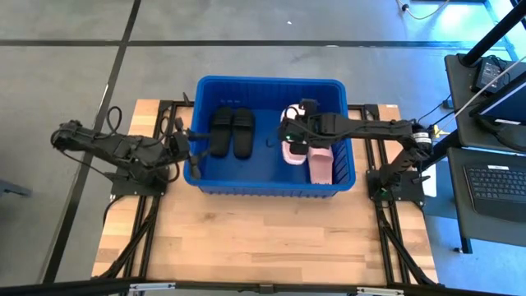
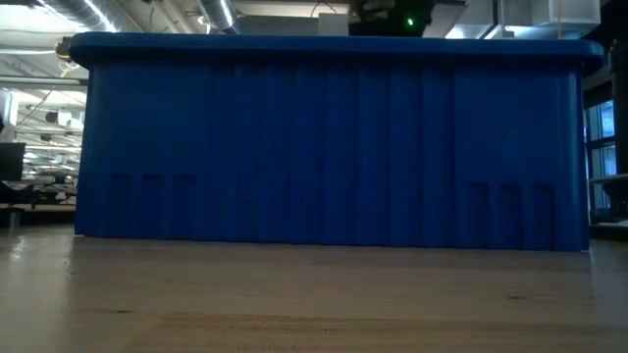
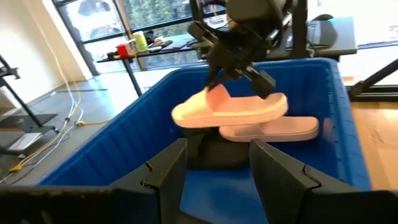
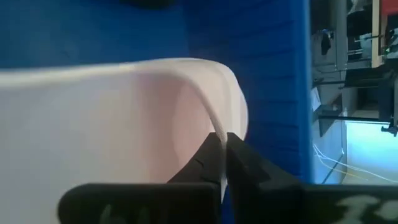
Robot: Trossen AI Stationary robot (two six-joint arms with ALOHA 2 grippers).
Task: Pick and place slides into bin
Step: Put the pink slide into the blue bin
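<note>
Your wooden table [image 1: 246,247] carries the blue bin [image 1: 271,186], which sits between the two arms so either can reach over its rim; in the low view its ribbed wall fills nearly everything.

Inside the bin, well to the side of your right end effector [image 1: 289,131], two black slides [image 1: 233,131] lie flat and parallel on the floor, apparently already delivered. Directly below and just beside that end effector a pink slide [image 1: 320,166] rests on the bin floor.

The right end effector hangs over the bin's interior and is clamped on a second pink slide [image 3: 230,109], pinching the thin edge of its strap between the fingertips. That grip lets the sandal hang roughly level above the resting one. I judge it is held there for release, low enough to drop without bouncing out.

Your left end effector [image 3: 214,171] waits at the bin's opposite short wall, fingers spread apart and holding nothing, looking across the bin toward the carried slide.
</note>
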